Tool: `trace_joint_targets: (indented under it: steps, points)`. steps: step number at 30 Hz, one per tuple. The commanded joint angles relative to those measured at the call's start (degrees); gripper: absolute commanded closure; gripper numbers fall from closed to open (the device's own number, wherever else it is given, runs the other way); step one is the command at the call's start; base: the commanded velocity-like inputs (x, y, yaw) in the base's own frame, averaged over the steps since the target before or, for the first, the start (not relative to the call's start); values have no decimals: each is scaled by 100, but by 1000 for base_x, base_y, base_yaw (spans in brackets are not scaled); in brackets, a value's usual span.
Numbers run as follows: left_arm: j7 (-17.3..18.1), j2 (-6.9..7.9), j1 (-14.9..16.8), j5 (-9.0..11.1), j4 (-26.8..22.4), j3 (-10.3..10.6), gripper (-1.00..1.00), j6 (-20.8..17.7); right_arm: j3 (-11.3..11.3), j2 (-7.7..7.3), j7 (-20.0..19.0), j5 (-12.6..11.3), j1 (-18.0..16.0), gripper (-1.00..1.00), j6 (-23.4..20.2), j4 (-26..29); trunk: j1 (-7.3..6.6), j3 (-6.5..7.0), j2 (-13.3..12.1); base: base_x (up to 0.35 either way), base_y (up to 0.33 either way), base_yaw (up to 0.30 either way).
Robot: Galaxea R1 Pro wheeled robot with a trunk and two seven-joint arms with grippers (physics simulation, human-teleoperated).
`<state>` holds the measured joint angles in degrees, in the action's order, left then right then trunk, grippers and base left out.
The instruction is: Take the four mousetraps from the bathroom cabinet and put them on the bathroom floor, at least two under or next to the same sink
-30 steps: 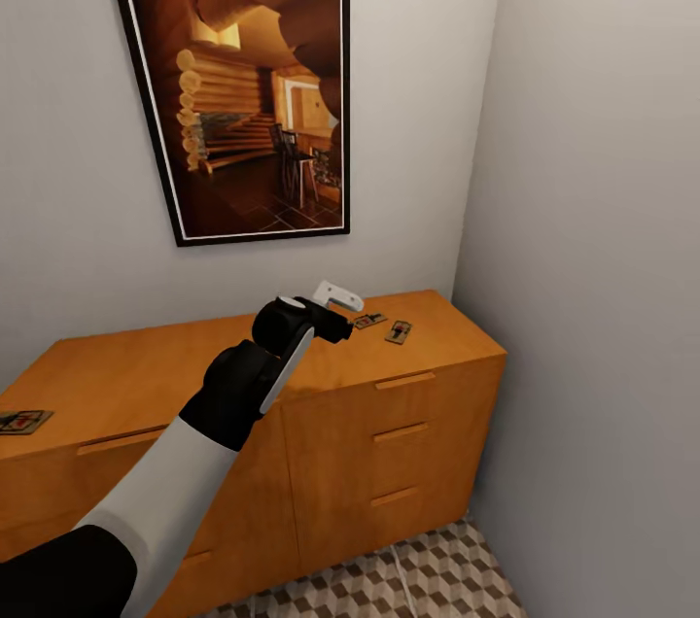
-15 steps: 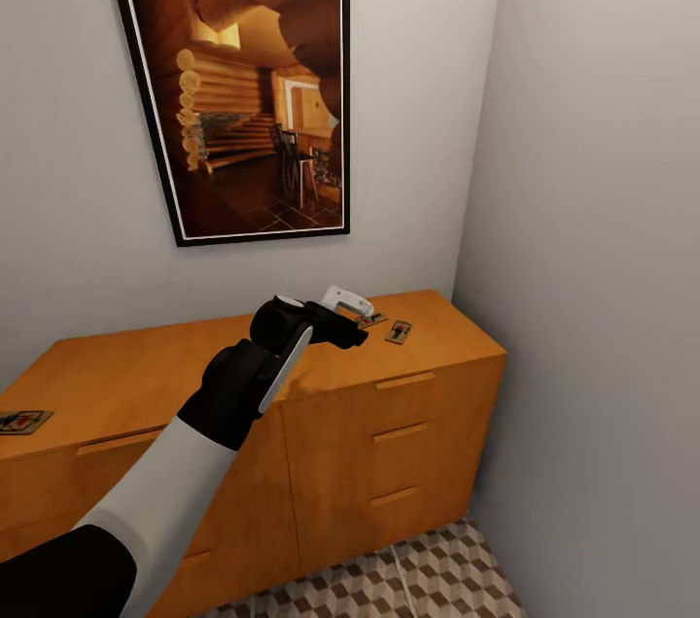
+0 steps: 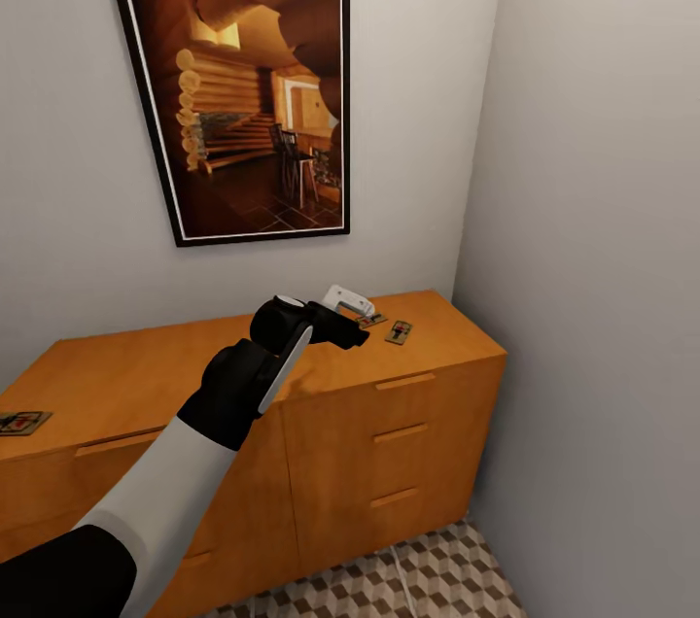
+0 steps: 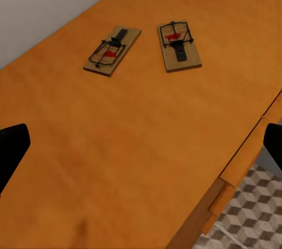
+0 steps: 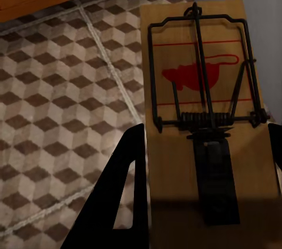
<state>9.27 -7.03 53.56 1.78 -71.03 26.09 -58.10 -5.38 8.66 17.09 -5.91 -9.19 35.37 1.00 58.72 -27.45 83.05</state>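
Two traps point(image 4: 113, 50) point(image 4: 178, 45) lie side by side near the far right end of the cabinet point(image 3: 117, 375), light, stiff boards best pinched by the long edges, clear of the wire. The left gripper point(image 3: 358, 319) hovers just short of them, arm outstretched, jaws wide apart. The right gripper point(image 5: 202, 161) clamps another trap point(image 5: 202, 84) above the floor point(image 5: 53, 102).

A large black-framed picture point(image 3: 251, 79) of a log-cabin interior is hanging tilted on the pale grey back wall point(image 3: 68, 239), showing stacked logs, a staircase and dark chairs in warm orange light. A plain grey side wall point(image 3: 593, 239) is meeting the back wall at a corner just right of the picture.
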Motion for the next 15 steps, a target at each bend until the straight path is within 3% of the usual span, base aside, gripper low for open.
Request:
trace_joint_targets:
  steps: [1, 8, 10, 15]
  points:
    - [-4, 0, 5, 16, 0, 3, -100, -26, -51, 2, 0, -68, -4, 100, 22, -4, 1, -6, 3, 101, 0, 0]
    - [-4, 0, 5, 16, 34, 15, -100, -21, -51, 4, 0, -68, -4, 100, -14, -4, 1, -6, 3, 227, 0, 0]
    - [-4, 0, 5, 16, 53, 30, -100, -18, -51, 3, -37, -68, -4, 100, -238, -4, 1, -6, 3, 221, 0, 0]
    - [-4, -3, 5, 16, 184, 42, -100, -17, -45, -8, -216, -68, -4, 100, -387, -4, 1, -6, 3, 68, 0, 0]
